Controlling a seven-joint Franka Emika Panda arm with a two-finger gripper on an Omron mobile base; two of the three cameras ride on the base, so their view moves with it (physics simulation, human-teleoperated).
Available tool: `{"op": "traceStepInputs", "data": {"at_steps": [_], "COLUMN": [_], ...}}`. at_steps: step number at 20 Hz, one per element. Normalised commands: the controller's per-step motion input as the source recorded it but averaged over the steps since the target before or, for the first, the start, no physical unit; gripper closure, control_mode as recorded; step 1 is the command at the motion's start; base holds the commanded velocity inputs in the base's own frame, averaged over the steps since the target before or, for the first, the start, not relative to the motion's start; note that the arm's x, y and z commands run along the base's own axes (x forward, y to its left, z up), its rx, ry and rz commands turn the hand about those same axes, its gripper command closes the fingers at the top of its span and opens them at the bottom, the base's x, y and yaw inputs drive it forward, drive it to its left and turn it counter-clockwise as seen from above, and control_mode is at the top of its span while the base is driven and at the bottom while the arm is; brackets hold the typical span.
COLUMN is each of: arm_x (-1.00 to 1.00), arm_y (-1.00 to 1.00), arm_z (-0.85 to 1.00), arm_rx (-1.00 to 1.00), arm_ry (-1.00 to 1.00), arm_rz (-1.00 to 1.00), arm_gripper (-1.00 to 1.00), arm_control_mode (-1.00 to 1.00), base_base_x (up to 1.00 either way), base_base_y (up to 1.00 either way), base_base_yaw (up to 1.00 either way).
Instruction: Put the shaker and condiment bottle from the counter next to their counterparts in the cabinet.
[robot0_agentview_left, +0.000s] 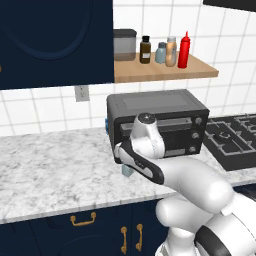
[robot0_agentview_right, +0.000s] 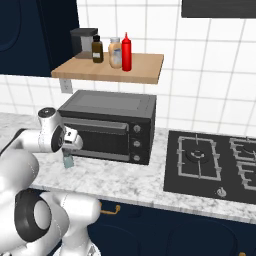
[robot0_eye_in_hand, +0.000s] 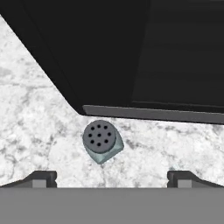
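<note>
While the shaker (robot0_eye_in_hand: 101, 141) stands upright on the counter (robot0_agentview_left: 50, 165) just in front of the black toaster oven (robot0_agentview_left: 157, 122), bare marble lies open to its left and toward the counter's front edge; the oven's lower front edge runs close behind it across the middle of the hand view. In the left base view the shaker (robot0_agentview_left: 127, 170) peeks out at center, under the wrist, and in the right base view it (robot0_agentview_right: 68, 160) sits at middle left. The gripper (robot0_eye_in_hand: 109, 177) hangs above it, pointing down, jaws spread wide with the shaker between and ahead of the tips, not touched. The arm folds low over the counter edge, forearm reaching forward. At upper right of the left base view, the condiment bottle (robot0_agentview_left: 184, 50) stands on the cabinet (robot0_agentview_left: 165, 72) beside the counterparts (robot0_agentview_left: 167, 52), near a dark brown bottle (robot0_agentview_left: 145, 50).
</note>
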Motion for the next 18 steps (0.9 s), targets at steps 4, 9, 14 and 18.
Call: {"op": "traceStepInputs", "data": {"at_steps": [4,9,14,18], "arm_x": [0.00,0.02,0.16,0.23], "arm_y": [0.01,0.00,0.00,0.00], "arm_z": [-0.26,-0.22,-0.20,-0.20], "arm_rx": [0.00,0.00,0.01,0.01], "arm_ry": [0.00,0.00,0.01,0.02], "arm_rz": [-0.06,-0.03,0.00,0.00], "arm_gripper": [-1.00,-1.00,-1.00,-1.00], "arm_control_mode": [-1.00,-1.00,-1.00,-1.00], "base_base_x": [0.00,0.00,0.00,0.00], "base_base_y": [0.00,0.00,0.00,0.00], "base_base_yaw": [0.00,0.00,0.00,0.00]}}
